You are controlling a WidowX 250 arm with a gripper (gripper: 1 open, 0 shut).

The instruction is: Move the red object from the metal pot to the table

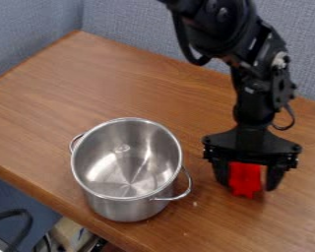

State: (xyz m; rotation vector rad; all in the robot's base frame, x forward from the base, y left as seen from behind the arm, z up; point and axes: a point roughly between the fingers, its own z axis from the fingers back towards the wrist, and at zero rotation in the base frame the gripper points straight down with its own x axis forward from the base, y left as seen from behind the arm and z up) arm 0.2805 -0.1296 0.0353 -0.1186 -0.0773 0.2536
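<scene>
Gripper [251,178] points straight down over the table [107,84], right of the pot [127,165]. Red object [248,179] stands between the jaws, low against the wood, clear of the pot, which looks empty. Can't tell from this angle if the jaws are clamped or already released. Placement looks about done; likely just needs a clean lift away

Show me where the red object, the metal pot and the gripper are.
red object [247,178], camera view, middle of its front face.
metal pot [110,206], camera view, outer front wall.
gripper [250,173], camera view, midway between its fingertips.
</scene>
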